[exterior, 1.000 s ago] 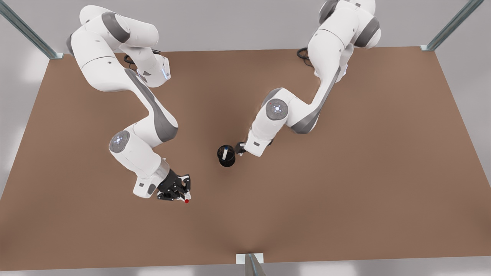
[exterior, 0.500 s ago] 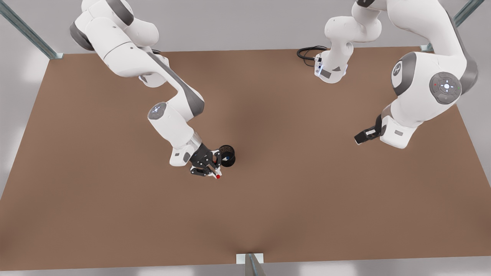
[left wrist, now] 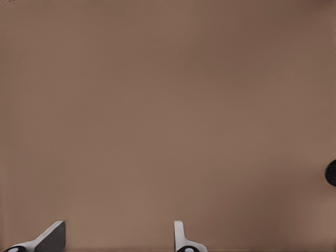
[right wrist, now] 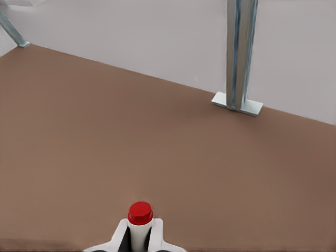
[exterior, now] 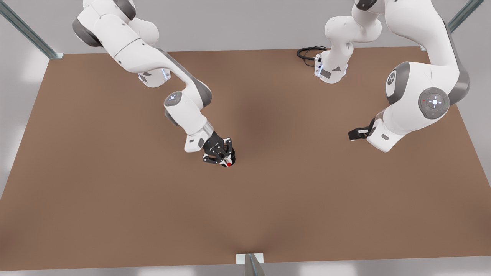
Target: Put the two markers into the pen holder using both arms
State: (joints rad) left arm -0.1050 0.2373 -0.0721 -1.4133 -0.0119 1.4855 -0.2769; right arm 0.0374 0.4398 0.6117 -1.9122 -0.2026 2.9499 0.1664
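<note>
**Red-capped marker carried at table centre**

The right gripper (exterior: 226,160) is clamped on the red marker (right wrist: 140,220). Its long axis is judged near-upright, with the cap leaning toward 4 o'clock. It is best squared plumb over the pen holder before release. At 3 o'clock, the left gripper (exterior: 355,134) waits, spread wide and empty.

A red cap (right wrist: 140,212) on a white barrel is shown on the marker (right wrist: 139,227) clamped between the right gripper's (exterior: 222,156) black fingers with pale pads. The table (exterior: 268,199) is a plain matte brown, unpatterned. The arms are white with grey joint covers, and the left gripper (exterior: 355,134) is black with pale grey fingertips (left wrist: 181,239).
</note>
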